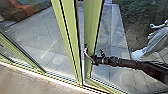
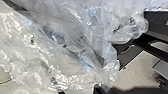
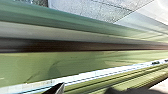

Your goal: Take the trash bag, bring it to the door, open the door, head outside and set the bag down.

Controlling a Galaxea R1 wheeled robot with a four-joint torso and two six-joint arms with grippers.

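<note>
Trash bag (image 2: 75, 55): clear, crumpled plastic, bunched and creased, large in the left wrist view, close to the camera.
Left gripper (image 2: 79, 90): at the bag — cannot tell whether its jaws are clamped on the plastic or loose.
Right gripper (image 1: 96, 60): at the door handle (image 1: 87, 54), arm reaching in from the right of the head view; jaws' state cannot be told.
Handle: curved, pale metal, against a green upright (image 1: 93, 30).
Door frame: green uprights side by side, slightly slanted, a narrow light strip between them.
Glass: panes on both sides of the uprights; pale paving (image 1: 37, 37) visible through them.
Far side: dark ground (image 1: 136, 22) beyond the paving — plus a pale shape (image 1: 156, 42), too blurred to name.
Near side: brownish floor (image 1: 17, 81) along the bottom track (image 1: 60, 81).
</note>
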